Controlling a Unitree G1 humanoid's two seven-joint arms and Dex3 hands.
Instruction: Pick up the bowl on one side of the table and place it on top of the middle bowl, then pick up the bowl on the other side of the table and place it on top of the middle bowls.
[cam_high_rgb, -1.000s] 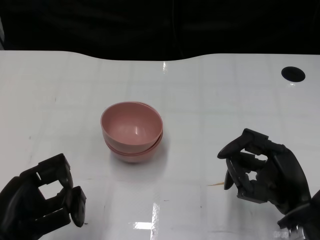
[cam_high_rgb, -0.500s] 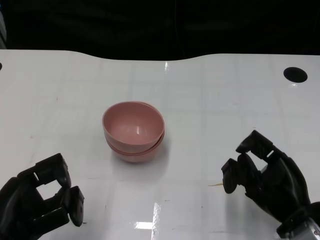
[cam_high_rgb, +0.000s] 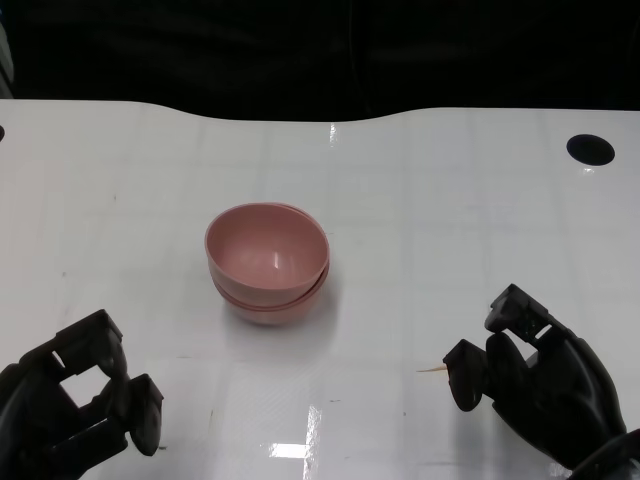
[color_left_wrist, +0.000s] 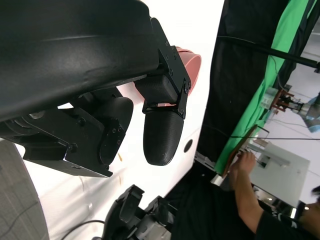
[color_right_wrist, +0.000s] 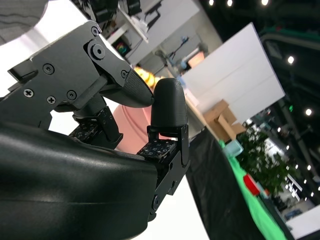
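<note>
Left hand (cam_high_rgb: 75, 405) low at the near left corner of the head view, fingers curled in, nothing in them. Left wrist view: same hand's fingers (color_left_wrist: 162, 135) bent close together, a slice of pink bowl rim beyond them.

Stacked pink bowls (cam_high_rgb: 267, 263) stand upright in the middle of the white surface (cam_high_rgb: 450, 220), mouths up, nested one in another with the rims showing as close bands on the right side. Round, so no long axis; top bowl leans slightly toward the left. Stack well apart from both hands.

Thin pale sliver (cam_high_rgb: 433, 370) lies flat on the surface just beside the right hand (cam_high_rgb: 535, 375), long axis running left-right. Right hand at the near right, fingers curled inward, empty.

Surface glossy, reflecting overhead light near the front edge. Dark round hole (cam_high_rgb: 589, 149) at far right. Far edge curves; black backdrop behind. Left wrist view shows green cloth and a person's arm (color_left_wrist: 245, 185) beside the table.
</note>
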